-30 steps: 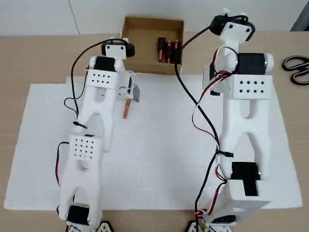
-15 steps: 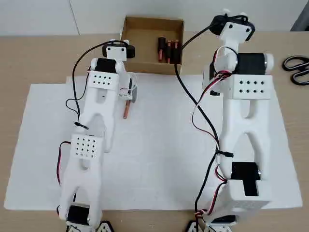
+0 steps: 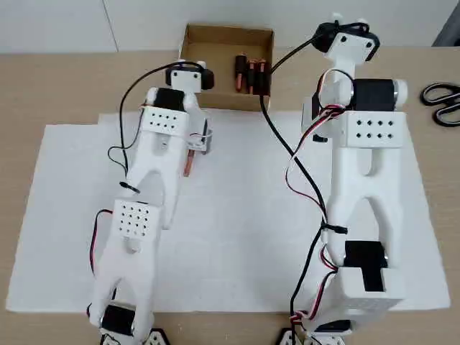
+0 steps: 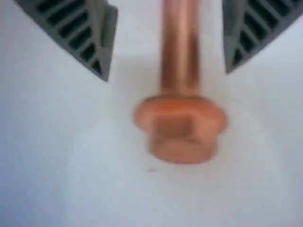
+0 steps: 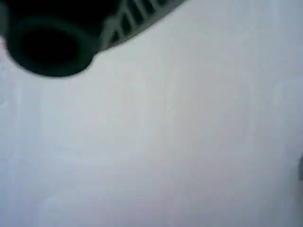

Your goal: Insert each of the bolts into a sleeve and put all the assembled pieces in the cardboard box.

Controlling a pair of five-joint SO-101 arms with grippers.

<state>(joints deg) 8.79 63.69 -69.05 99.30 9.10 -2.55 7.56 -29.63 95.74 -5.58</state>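
Note:
A copper bolt [image 4: 180, 127] lies on the white mat [image 3: 237, 215], its hex head toward the wrist camera and its shaft between the fingers of my left gripper [image 4: 165, 68]. That gripper is open, with one dark ribbed finger [image 4: 80, 33] on each side and neither touching the shaft. From above, the left gripper [image 3: 200, 140] hangs over the bolt [image 3: 187, 164] just in front of the cardboard box [image 3: 208, 43]. Several assembled pieces [image 3: 250, 74] lie in the box. My right gripper [image 5: 90, 33] holds a black sleeve [image 5: 47, 47] low over the mat.
Black scissors [image 3: 442, 100] lie on the table at the far right. The right arm [image 3: 363, 129] stands beside the box's right corner, its cable [image 3: 277, 136] trailing over the mat. The mat's middle and front are bare.
My left arm has shifted right and toward the box, bringing its gripper down over the bolt. The bolt and the right arm have stayed put.

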